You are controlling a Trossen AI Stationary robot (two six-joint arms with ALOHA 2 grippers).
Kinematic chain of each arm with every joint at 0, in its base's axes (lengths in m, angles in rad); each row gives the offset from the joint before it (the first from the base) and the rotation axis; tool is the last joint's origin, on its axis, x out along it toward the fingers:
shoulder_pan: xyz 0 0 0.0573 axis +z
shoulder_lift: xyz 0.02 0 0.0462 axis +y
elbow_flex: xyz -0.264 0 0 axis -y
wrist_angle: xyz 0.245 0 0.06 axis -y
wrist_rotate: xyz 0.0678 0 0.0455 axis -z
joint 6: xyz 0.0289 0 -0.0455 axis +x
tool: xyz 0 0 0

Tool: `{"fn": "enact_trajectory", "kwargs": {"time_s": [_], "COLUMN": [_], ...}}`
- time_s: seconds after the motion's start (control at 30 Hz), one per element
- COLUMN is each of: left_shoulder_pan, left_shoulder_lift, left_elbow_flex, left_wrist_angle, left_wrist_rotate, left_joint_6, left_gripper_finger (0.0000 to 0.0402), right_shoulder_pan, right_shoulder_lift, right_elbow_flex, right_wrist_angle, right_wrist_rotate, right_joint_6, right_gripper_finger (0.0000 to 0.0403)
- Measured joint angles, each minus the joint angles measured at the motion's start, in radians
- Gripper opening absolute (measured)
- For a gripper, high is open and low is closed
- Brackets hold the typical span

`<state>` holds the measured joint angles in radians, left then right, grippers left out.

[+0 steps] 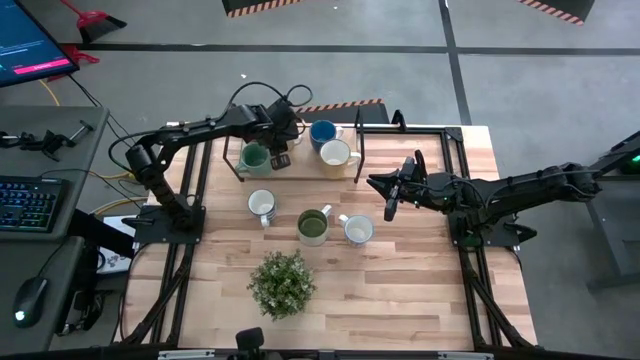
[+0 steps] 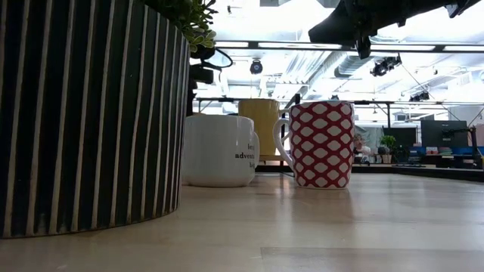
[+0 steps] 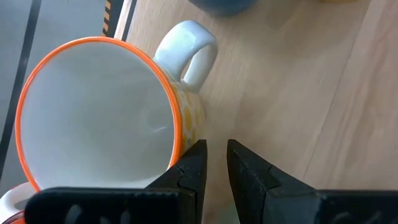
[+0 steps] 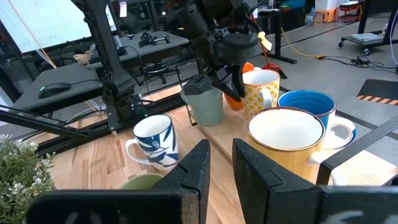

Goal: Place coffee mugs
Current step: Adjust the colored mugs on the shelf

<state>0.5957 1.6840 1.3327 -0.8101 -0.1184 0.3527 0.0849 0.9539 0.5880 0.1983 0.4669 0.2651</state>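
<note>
Wood surface (image 1: 400, 290) w/ three mugs (image 1: 312, 226) set mid, potted plant (image 1: 282, 283) placed at front edge.
</note>
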Motion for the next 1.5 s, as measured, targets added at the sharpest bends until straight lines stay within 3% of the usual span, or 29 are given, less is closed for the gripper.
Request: {"fn": "enact_trajectory", "kwargs": {"time_s": [0.63, 1.03, 1.2, 1.37, 1.5], "left_shoulder_pan": [-0.001, -0.063, -0.095, -0.115, -0.123], "left_shoulder_lift": [0.000, -0.021, -0.066, -0.181, -0.270], "left_elbow_flex": [-0.001, 0.000, 0.079, 0.105, 0.088], "left_wrist_angle": [0.023, -0.002, -0.082, -0.202, -0.285], "left_wrist_rotate": [-0.013, 0.131, 0.232, 0.269, 0.261], "left_joint_6": [0.000, -0.010, -0.010, 0.022, 0.017], "left_gripper_finger": [0.0053, 0.0053, 0.0053, 0.0053, 0.0053], "right_shoulder_pan": [0.000, 0.000, 0.000, -0.038, -0.116], "right_shoulder_lift": [0.000, 0.000, 0.000, 0.037, 0.142], "right_elbow_flex": [0.000, 0.000, 0.009, 0.138, 0.289], "right_wrist_angle": [-0.008, -0.031, -0.006, -0.172, -0.401], "right_wrist_rotate": [-0.001, -0.014, -0.014, -0.031, -0.144], "right_joint_6": [0.000, 0.025, -0.034, -0.088, -0.089], "right_gripper_finger": [0.0055, 0.0055, 0.0055, 0.0055, 0.0055]}}
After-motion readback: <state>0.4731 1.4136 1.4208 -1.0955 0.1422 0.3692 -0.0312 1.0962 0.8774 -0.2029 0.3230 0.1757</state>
